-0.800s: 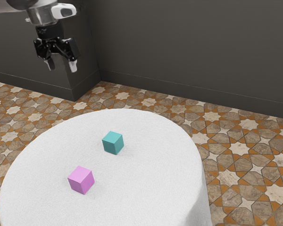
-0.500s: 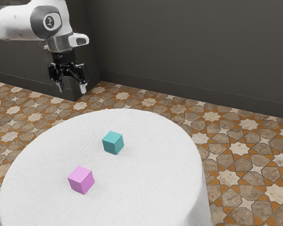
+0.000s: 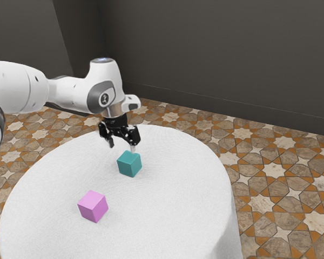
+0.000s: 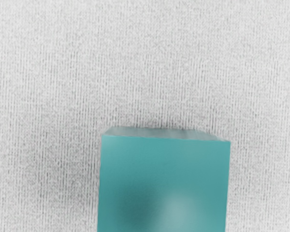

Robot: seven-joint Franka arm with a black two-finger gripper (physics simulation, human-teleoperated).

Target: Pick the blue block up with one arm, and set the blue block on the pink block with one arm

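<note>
Item: single-arm stacking, approach-to-grasp stage

Fingers (image 3: pixel 133 143): black, pointing straight down, spread apart and empty. They hang just above the blue block, touching neither it nor the cloth.

Blue block (image 3: pixel 129 163): a cube, teal in colour, flat on the white-covered round bench (image 3: pixel 194 178) a little behind its middle. In the wrist view the block (image 4: pixel 163 183) lies right under the hand, with bare cloth (image 4: pixel 135 63) on its other sides.

Pink block (image 3: pixel 92 205): a cube of like size, upright on the bench, apart from the blue block, nearer the camera and toward the exterior view's left. Its top face is bare.

Governing relation: the blue block lies directly below the fingers, almost in line with the gap between them. As a cube it has no long axis. In the wrist view its edges run square to the frame, so the fingers appear lined up with a pair of opposite faces.

Judged step: pick-up not yet done. The next move looks like a straight drop until the fingers flank the block, then a close.

Risk: a slightly off-centre descent could land a fingertip on the top face
</note>
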